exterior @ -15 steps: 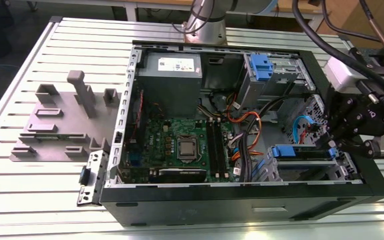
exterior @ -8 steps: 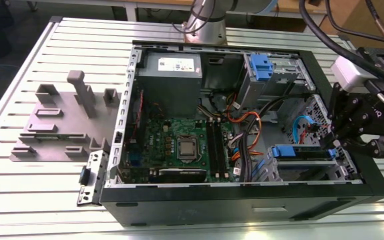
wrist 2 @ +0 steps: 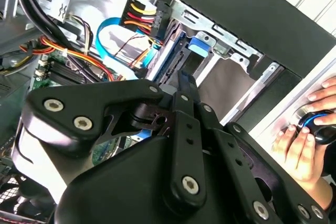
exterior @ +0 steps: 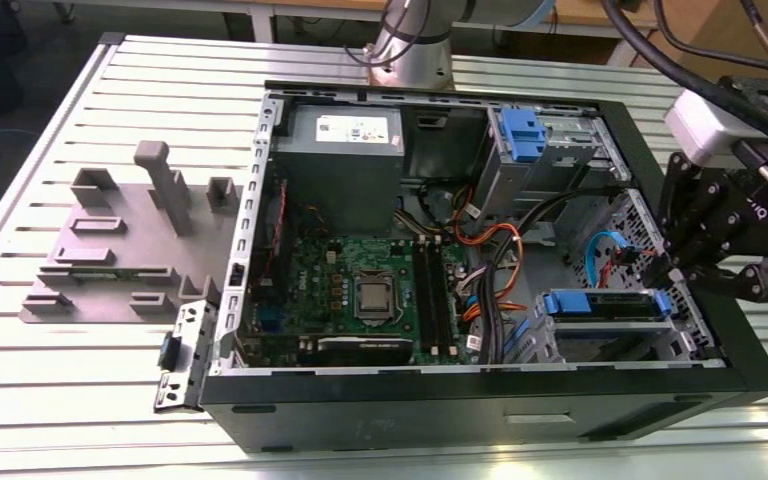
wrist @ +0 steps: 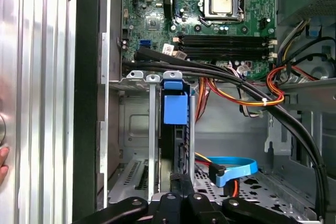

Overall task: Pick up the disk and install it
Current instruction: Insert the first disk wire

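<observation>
- Starting on the exterior view's left: the grey holder block (exterior: 124, 245) sits on the slatted table (exterior: 37, 400), a thin green board in its long slot, well apart from the action.
- Moving across, the open computer case (exterior: 491, 400) lies on its side, motherboard (exterior: 357, 290) facing up.
- At about 4 o'clock inside the case, there is the disk (exterior: 604, 305) (blue carrier edge up), standing in the drive cage (exterior: 611, 345).
- In the first wrist view the disk (wrist: 175, 109) stands on edge between the cage rails, its blue tab nearest the motherboard.
- On the exterior view's right, the gripper (exterior: 704, 270) hangs at the case wall, just beside the cage.
- Jaws: the linkages look drawn together, but I cannot tell whether they are pinching anything.
- The disk lies just ahead of the fingertips, in line with them; contact is hidden.
- Handling, by my judgement: stiff, fairly heavy for its size, shock-sensitive; take it by the plastic carrier's edges, not the label face.
- A person's hand (wrist 2: 304, 145) rests on the table outside the case.
</observation>
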Motion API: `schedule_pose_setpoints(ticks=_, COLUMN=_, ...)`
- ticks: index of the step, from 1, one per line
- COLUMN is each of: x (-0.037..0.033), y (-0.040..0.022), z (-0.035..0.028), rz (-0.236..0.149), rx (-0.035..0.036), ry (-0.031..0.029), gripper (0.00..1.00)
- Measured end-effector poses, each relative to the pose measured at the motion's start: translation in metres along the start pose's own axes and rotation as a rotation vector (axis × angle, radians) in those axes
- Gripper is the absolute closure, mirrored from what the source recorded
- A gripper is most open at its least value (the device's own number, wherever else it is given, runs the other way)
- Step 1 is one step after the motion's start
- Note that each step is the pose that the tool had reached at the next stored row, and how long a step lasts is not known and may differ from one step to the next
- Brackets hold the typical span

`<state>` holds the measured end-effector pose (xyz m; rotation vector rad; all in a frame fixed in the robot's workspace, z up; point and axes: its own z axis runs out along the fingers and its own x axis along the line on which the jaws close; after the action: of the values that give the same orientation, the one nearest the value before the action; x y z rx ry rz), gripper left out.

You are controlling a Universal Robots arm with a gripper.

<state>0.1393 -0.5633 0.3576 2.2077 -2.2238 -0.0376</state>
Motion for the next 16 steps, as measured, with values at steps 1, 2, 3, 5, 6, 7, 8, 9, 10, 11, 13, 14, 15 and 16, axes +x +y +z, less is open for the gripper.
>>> schedule_pose_setpoints(ticks=1, x=-0.0015, y=-0.0002, z=-0.0001, rz=0.000, rx=0.0000, ry=0.0012, gripper=0.89)
schedule_pose_setpoints(ticks=2, x=-0.0032, y=-0.0007, z=-0.0001, rz=0.000, rx=-0.0001, ry=0.0032, gripper=0.89)
schedule_pose_setpoints(ticks=3, x=-0.0047, y=-0.0013, z=-0.0001, rz=0.000, rx=-0.0004, ry=0.0053, gripper=0.89)
schedule_pose_setpoints(ticks=5, x=-0.0076, y=-0.0026, z=-0.0001, rz=0.000, rx=-0.0012, ry=0.0087, gripper=0.89)
schedule_pose_setpoints(ticks=6, x=-0.0092, y=-0.0036, z=-0.0001, rz=0.000, rx=-0.0017, ry=0.0105, gripper=0.89)
schedule_pose_setpoints(ticks=7, x=-0.0106, y=-0.0043, z=-0.0001, rz=0.000, rx=-0.0022, ry=0.0120, gripper=0.89)
schedule_pose_setpoints(ticks=8, x=-0.0118, y=-0.0052, z=-0.0001, rz=0.000, rx=-0.0028, ry=0.0132, gripper=0.89)
schedule_pose_setpoints(ticks=9, x=-0.0130, y=-0.0061, z=-0.0001, rz=0.000, rx=-0.0034, ry=0.0136, gripper=0.89)
schedule_pose_setpoints(ticks=10, x=-0.0141, y=-0.0068, z=-0.0001, rz=0.000, rx=-0.0042, ry=0.0137, gripper=0.89)
schedule_pose_setpoints(ticks=11, x=-0.0150, y=-0.0073, z=-0.0001, rz=0.000, rx=-0.0048, ry=0.0138, gripper=0.89)
schedule_pose_setpoints(ticks=13, x=-0.0172, y=-0.0073, z=-0.0001, rz=0.001, rx=-0.0049, ry=0.0145, gripper=0.89)
schedule_pose_setpoints(ticks=14, x=-0.0185, y=-0.0074, z=-0.0002, rz=0.001, rx=-0.0049, ry=0.0158, gripper=0.89)
schedule_pose_setpoints(ticks=15, x=-0.0197, y=-0.0074, z=-0.0003, rz=0.000, rx=-0.0049, ry=0.0175, gripper=0.89)
schedule_pose_setpoints(ticks=16, x=-0.0209, y=-0.0074, z=-0.0005, rz=0.001, rx=-0.0049, ry=0.0196, gripper=0.89)
